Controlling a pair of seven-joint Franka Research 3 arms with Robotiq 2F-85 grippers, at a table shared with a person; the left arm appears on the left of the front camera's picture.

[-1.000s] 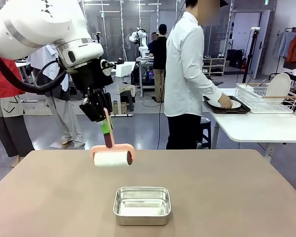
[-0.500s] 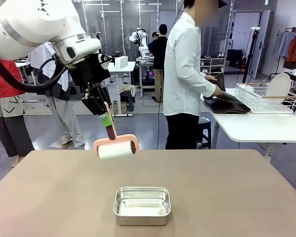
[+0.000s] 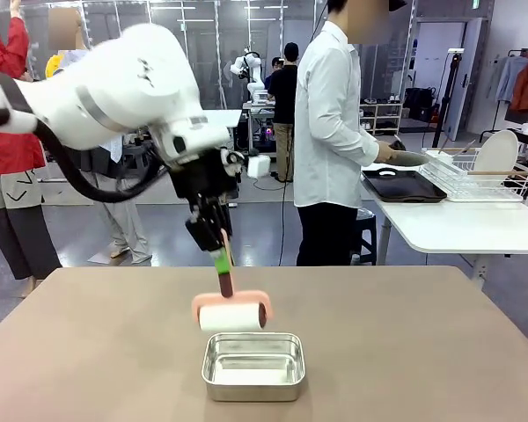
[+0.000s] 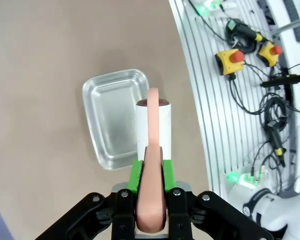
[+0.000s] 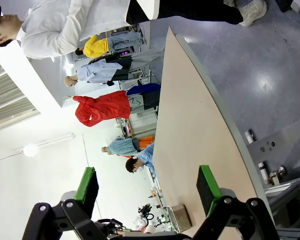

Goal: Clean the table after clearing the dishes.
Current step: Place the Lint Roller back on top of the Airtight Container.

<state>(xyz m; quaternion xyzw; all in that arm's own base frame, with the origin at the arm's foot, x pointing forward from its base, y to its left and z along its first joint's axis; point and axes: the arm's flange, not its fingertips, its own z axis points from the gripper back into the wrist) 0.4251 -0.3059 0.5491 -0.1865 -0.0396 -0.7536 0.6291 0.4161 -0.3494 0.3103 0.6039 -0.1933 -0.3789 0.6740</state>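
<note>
My left gripper point(image 3: 215, 239) is shut on the pink handle of a lint roller point(image 3: 233, 316). Its white roll hangs low over the brown table point(image 3: 88, 352), at the far rim of a steel pan point(image 3: 253, 365); I cannot tell if it touches the top. In the left wrist view the gripper point(image 4: 151, 172) clamps the handle, with the roller point(image 4: 153, 122) overlapping the pan's point(image 4: 112, 117) edge. My right gripper point(image 5: 147, 192) is open with nothing between its pads, beside the table point(image 5: 200, 135). At the white side table, a person point(image 3: 334, 132) holds a plate point(image 3: 410, 158) over a dark tray point(image 3: 403, 186).
A wire rack point(image 3: 471, 176) with a white plate point(image 3: 497, 149) standing in it sits on the white side table point(image 3: 458, 229) at the right. Other people stand behind the table on the left. Control boxes and cables point(image 4: 250, 55) lie along the robot's side.
My left arm has carried the roller right and toward the near side, from the table's far left-middle to the pan's far rim. The person has lifted a plate off the tray.
</note>
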